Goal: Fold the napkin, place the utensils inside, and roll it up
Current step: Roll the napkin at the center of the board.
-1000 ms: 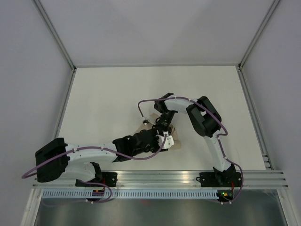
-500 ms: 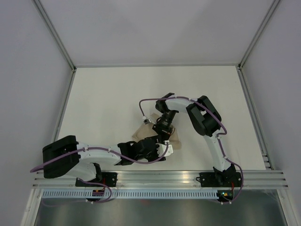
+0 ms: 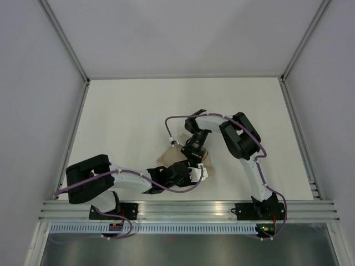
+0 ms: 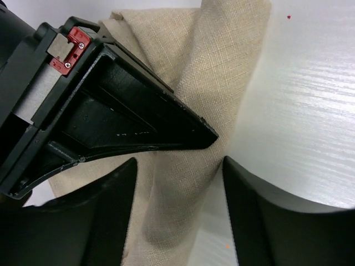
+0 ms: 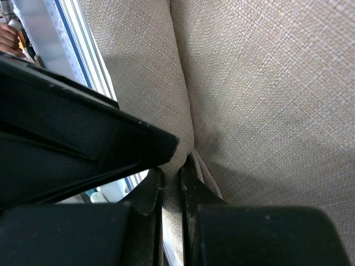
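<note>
moved: left arm point(image 3: 127, 178) is swinging its dark elbow block rightward along the near rail compared with a second ago, and its wrist is sitting closer to the rail, so more of the napkin point(image 4: 222, 66) is showing on the left side.
left gripper point(image 4: 178, 165): fingers are standing wide apart, straddling a bunched ridge of the cloth without squeezing it.
right gripper point(image 5: 171, 176): fingers are pressing almost together, pinching a thin fold of the cloth between them; its black body is crossing just above the left one's fingers.
napkin: beige woven cloth is lying crumpled and creased beneath both tools, near the middle of the table.
table point(image 3: 127, 111): plain white surface is spreading around the cloth.
</note>
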Tool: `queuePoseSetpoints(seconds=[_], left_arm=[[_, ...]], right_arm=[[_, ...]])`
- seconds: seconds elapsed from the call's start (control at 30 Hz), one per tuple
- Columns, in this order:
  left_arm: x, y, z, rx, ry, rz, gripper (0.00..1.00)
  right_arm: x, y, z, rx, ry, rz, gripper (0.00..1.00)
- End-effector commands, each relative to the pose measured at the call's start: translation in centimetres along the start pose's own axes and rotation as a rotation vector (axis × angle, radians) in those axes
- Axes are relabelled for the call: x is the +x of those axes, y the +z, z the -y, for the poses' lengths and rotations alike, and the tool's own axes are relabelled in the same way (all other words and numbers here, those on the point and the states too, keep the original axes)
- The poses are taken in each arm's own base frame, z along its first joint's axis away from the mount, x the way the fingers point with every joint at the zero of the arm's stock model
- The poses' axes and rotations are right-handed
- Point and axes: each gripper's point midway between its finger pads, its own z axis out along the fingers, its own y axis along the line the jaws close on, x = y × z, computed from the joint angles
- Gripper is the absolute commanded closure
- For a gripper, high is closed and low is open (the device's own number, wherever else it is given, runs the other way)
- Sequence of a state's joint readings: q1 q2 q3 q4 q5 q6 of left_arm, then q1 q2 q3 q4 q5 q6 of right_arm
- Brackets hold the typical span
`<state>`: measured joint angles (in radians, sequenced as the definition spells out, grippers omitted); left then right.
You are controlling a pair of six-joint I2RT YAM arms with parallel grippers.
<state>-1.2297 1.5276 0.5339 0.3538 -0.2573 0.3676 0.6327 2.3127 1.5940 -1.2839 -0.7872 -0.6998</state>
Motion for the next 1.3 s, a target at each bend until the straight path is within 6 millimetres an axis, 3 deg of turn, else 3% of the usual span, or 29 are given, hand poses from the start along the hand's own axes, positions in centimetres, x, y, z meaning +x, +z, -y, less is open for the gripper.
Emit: queuePoseSetpoints(seconds=[0.0,0.03,0.07,0.2,0.3,0.37,0.43,0.5,0.53,0.7,0.73,0.8,0.83,0.9,0.93,1.03,1.07,1.13,1.27], left_arm=[[0.9,0.7,0.3,0.013,-0.036,-0.035,0.36],[1.2,0.8,0.7,0.035,-0.043,-0.039,0.41],[1.4,0.8,1.0,0.047,-0.06,-0.04,0.54],[1.9,1.0,1.8,0.095,-0.099,-0.037,0.72],[2.1,1.3,2.5,0.153,-0.146,-0.035,0.86],[1.9,1.5,2.7,0.189,-0.186,-0.017,0.94],[1.5,1.5,3.4,0.246,-0.219,0.007,0.96],[1.6,1.7,3.4,0.272,-0.261,0.013,0.98],[1.5,1.6,3.8,0.305,-0.274,0.021,0.98],[1.4,1.6,3.9,0.388,-0.359,0.045,0.98],[1.6,1.6,3.6,0.392,-0.39,0.041,0.98],[1.5,1.5,3.3,0.407,-0.418,0.053,0.98],[1.2,1.4,3.6,0.44,-0.436,0.063,0.98],[1.0,1.4,3.1,0.462,-0.493,0.069,0.98],[0.9,1.4,3.1,0.478,-0.512,0.071,0.98],[0.7,1.5,3.0,0.494,-0.623,0.086,0.98],[0.9,1.6,3.2,0.503,-0.646,0.08,0.98],[0.7,1.7,3.3,0.512,-0.704,0.086,0.98],[0.6,1.8,3.6,0.521,-0.789,0.11,0.98]], right_arm=[[4.2,0.7,11.4,0.353,-0.091,-0.239,1.0],[4.1,0.5,11.5,0.356,-0.091,-0.233,1.0],[4.1,0.5,11.5,0.354,-0.09,-0.232,0.99],[3.9,0.1,11.3,0.341,-0.091,-0.213,0.99],[3.5,-0.3,10.6,0.329,-0.101,-0.185,0.87],[2.5,-1.2,9.8,0.326,-0.122,-0.124,0.71],[1.5,-2.8,8.9,0.338,-0.15,-0.051,0.55],[0.3,-4.0,7.6,0.319,-0.176,0.03,0.48],[-0.4,-5.6,7.0,0.343,-0.193,0.086,0.44],[-2.9,-10.6,4.6,0.415,-0.209,0.316,0.41],[-3.6,-12.9,4.3,0.469,-0.229,0.396,0.4],[-3.4,-14.4,4.1,0.503,-0.205,0.463,0.4],[-3.8,-16.8,3.8,0.565,-0.236,0.538,0.4],[-2.8,-17.4,3.7,0.594,-0.259,0.566,0.39],[-2.8,-18.8,3.1,0.644,-0.301,0.6,0.39],[-2.0,-18.7,2.2,0.707,-0.393,0.628,0.38],[-1.1,-17.4,2.4,0.702,-0.392,0.618,0.38],[-0.9,-17.7,1.3,0.747,-0.482,0.631,0.38],[0.6,-15.2,0.0,0.764,-0.608,0.588,0.37]])
